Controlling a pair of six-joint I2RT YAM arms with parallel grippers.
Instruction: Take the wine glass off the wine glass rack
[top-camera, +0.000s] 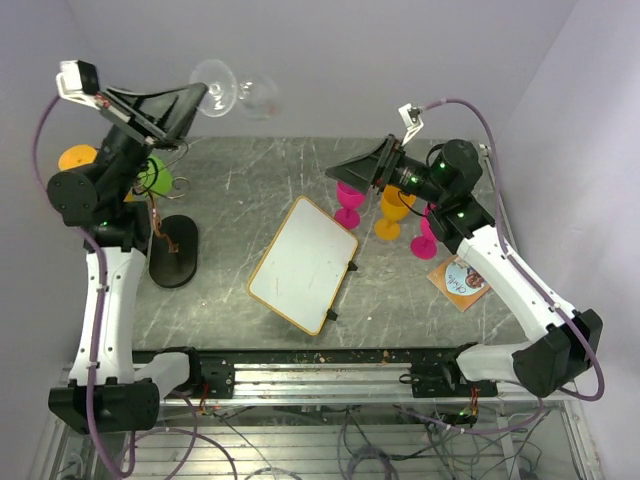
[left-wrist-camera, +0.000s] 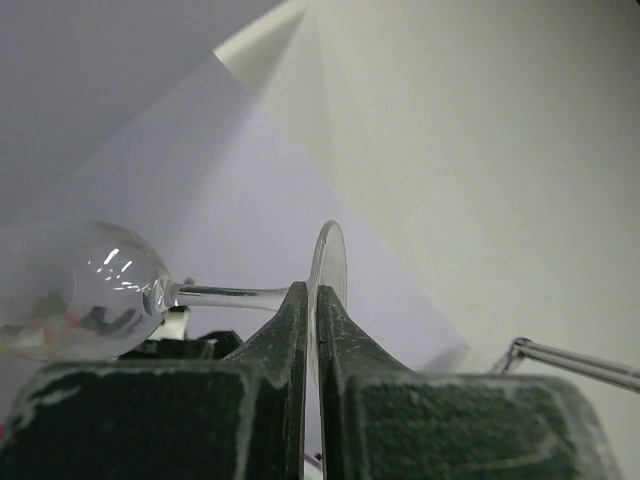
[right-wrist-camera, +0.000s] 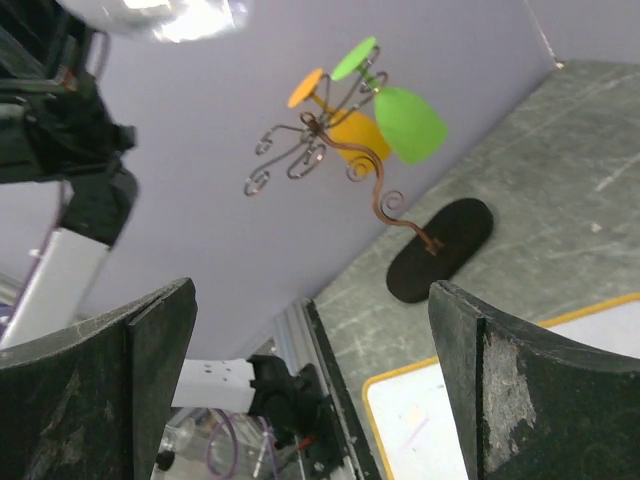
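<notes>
Spotter: Rack first, at your far left. The wine glass rack (top-camera: 172, 245) stands on its black oval base on the desk (top-camera: 240, 175), partly behind your left arm. An orange glass (top-camera: 78, 157) and a green glass (top-camera: 153, 176) hang among its wire arms.

Checker: Your right wrist view agrees: both coloured glasses sit among the scrolls, and the thin stem rises from the base.

Spotter: Your left end effector (top-camera: 205, 97) is raised high above that rack, jaws nearly together, gripping the clear wine glass (top-camera: 258, 95) by its foot.

Checker: Your left wrist view shows it plainly. The two fingers pinch the foot disc edge-on, and the stem runs sideways to the bowl. The glass lies on its side in the air, off the rack and touching none of its arms.

Spotter: At mid-desk a whiteboard (top-camera: 303, 262) lies flat, turned at an angle.

Checker: Further right, your right end effector (top-camera: 338, 172) hovers over the desk with its jaws wide apart, holding nothing.

Spotter: Just beyond it two pink glasses (top-camera: 348, 205) and a yellow-orange glass (top-camera: 393, 215) stand on the desk, partly hidden by your right arm. A printed card (top-camera: 460, 280) lies near them.
</notes>
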